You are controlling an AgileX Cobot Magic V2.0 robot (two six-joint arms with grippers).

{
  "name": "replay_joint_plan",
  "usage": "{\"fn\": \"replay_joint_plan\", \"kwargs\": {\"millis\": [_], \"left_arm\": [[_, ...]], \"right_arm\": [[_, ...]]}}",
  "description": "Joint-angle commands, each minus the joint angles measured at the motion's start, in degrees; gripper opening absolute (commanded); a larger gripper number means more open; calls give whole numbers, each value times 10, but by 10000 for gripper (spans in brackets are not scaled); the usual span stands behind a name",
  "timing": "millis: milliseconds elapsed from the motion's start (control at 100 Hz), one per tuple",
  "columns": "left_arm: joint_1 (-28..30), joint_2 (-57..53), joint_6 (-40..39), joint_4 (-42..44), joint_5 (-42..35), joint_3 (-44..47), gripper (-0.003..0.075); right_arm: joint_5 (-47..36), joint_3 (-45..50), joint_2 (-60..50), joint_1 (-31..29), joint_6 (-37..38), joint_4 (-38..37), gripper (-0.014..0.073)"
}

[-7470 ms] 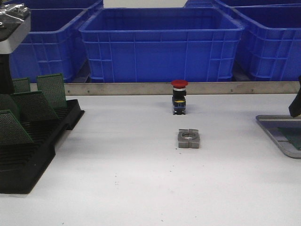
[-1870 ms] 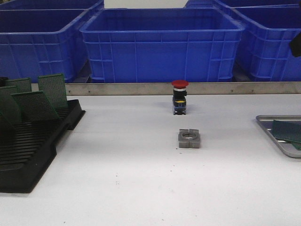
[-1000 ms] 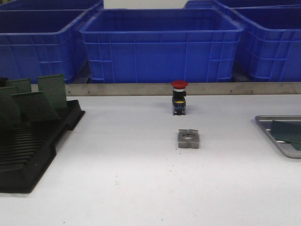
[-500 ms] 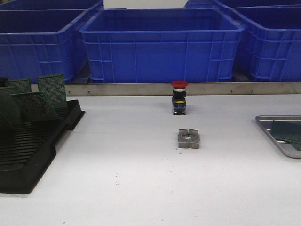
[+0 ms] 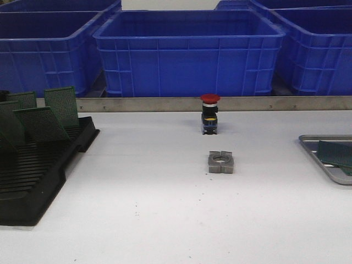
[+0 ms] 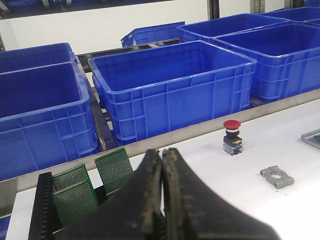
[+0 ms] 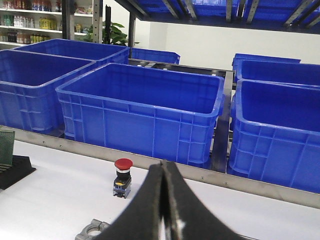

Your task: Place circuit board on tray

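circuit board (image 5: 335,153) on tray (image 5: 319,158)

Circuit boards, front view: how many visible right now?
7 at least. Two lie in the tray at the right edge: boards. Five stand in the black rack on the left. More may be hidden off-frame.

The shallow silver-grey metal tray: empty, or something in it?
Not empty: two green circuit boards lie flat inside the tray, within its raised rim.
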Motion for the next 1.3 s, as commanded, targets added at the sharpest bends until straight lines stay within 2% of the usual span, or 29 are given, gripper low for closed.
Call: {"fn": "replay_joint_plan", "kwargs": {"millis": [0,120,250,380,450,520,670,720,860,1290], "left_arm": [[-4,7,-6,-11,-37,-16,-17],[13,-6,-20,47,-65,-2,-17],[70,-26,-192,174,-73,19,-17],[134,-57,-373,325,-39,48,-17],[163,-73,-440,389,-31,68,-17],[185,-90,-475,423,-32,90,-17],[208,-111,-483,430,-69,151,-17],[204,-111,-483,435,-27,148,-17],[180,-111,-483,447,-5,150,-17],[166,-111,-483,446,-3,150,-17]], "right_arm": [[-21,-15,6,0,-4,9,-60],[-21,-15,6,0,-4,9,-60],[-21,-15,6,0,-4,9,-60],[-21,-15,6,0,-4,9,-60],[-21,-15,6,0,-4,9,-60],[-21,-15,6,0,-4,9,-60],[-21,-15,6,0,-4,9,-60],[-22,-15,6,0,-4,9,-60],[-21,-15,6,0,-4,9,-60],[-21,-15,6,0,-4,9,-60]]}}
